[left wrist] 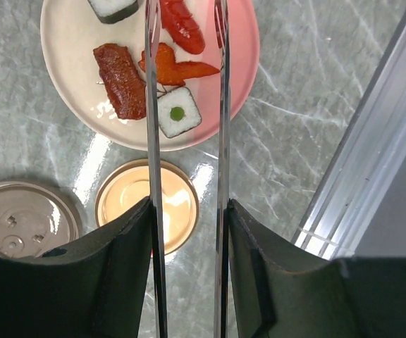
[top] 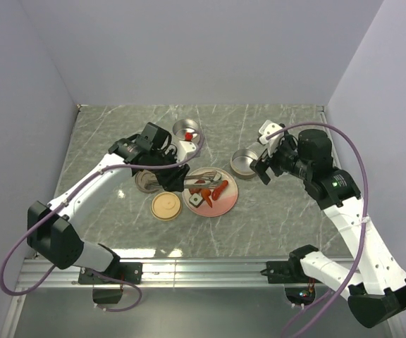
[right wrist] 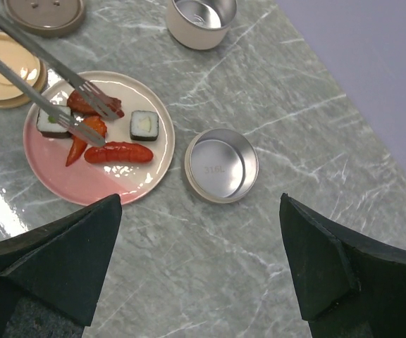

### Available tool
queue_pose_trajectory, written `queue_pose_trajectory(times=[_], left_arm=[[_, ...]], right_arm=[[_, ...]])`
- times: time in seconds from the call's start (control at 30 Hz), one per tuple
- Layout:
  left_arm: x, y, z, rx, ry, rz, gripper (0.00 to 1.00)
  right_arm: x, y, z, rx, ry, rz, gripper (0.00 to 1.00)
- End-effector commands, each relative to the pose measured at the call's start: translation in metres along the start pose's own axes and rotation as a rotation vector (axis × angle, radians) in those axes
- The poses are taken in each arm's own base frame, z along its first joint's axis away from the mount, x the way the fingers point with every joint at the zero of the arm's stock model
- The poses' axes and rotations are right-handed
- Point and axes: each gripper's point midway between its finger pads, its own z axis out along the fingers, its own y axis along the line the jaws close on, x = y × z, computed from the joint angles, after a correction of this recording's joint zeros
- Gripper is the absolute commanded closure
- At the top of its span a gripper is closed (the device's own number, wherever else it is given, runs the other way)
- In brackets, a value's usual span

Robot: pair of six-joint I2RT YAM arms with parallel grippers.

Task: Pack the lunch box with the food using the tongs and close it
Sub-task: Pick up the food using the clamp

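**Tongs poised over plate, food not yet in the box.**
L gripper (left wrist: 189, 205) jaws clamp the tongs (left wrist: 223, 141) by both arms. Tips are apart, reaching past the carrot piece (left wrist: 178, 68) on the plate (left wrist: 69, 42), w/ sausages (left wrist: 120, 79) & sushi rolls (left wrist: 178, 113) alongside. R gripper (top: 266, 151) jaws wide open, holding nothing, above an empty lunch box tin (right wrist: 220, 169) on the tabletop (right wrist: 316, 141). Food prob. light, hard, slick; thin springy tips could squirt it out, so pinch carrot across its thick middle, gently.
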Motion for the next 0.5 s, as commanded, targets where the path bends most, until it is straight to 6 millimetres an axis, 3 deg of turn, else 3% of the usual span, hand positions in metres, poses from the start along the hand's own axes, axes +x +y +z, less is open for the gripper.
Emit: queue_pose_trajectory(times=[0.0,0.47], left_arm=[[-0.009,0.010,0.003,-0.049,-0.017,0.023,0.51],[-0.021,0.044,0.014,-0.181,0.017,-0.071,0.50]], right_arm=[[-0.010,-0.011,-0.004,0.052,-0.038,0.037,0.00],[-0.002,-0.015,-0.001,0.066,-0.009,0.059,0.00]])
